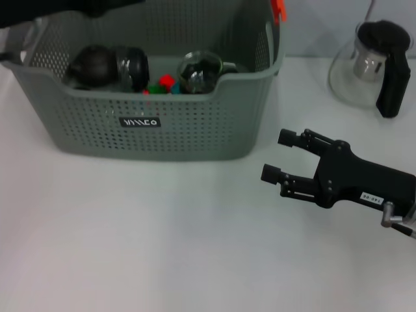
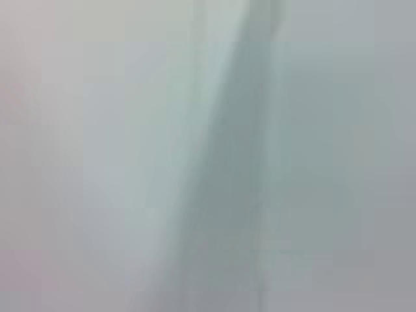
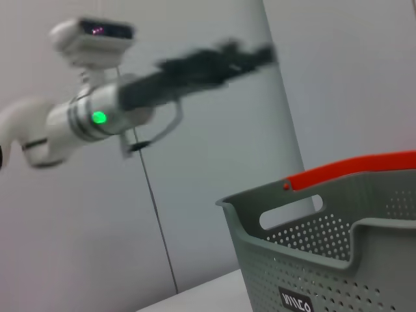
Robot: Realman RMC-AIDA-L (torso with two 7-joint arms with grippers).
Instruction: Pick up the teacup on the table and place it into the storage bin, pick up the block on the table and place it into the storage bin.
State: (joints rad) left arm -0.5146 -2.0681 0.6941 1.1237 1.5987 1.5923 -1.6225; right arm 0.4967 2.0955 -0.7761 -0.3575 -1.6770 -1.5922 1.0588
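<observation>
The storage bin [image 1: 162, 130], a large grey perforated basket with a black label, stands at the back left of the table. It also shows in the right wrist view [image 3: 338, 260] with its orange handle. Inside it lie a clear glass teacup [image 1: 198, 71], a dark cup [image 1: 132, 67], a red block [image 1: 168, 81] and a green block [image 1: 155, 90]. My right gripper [image 1: 278, 156] is open and empty, low over the table to the right of the bin. My left arm [image 1: 65, 10] is raised above the bin's far left corner, and its gripper [image 3: 250, 55] shows blurred in the right wrist view.
A glass teapot [image 1: 364, 68] with a black handle and lid stands at the back right of the white table. A dark round pot [image 1: 94, 65] lies in the bin's left part. The left wrist view shows only a blurred grey surface.
</observation>
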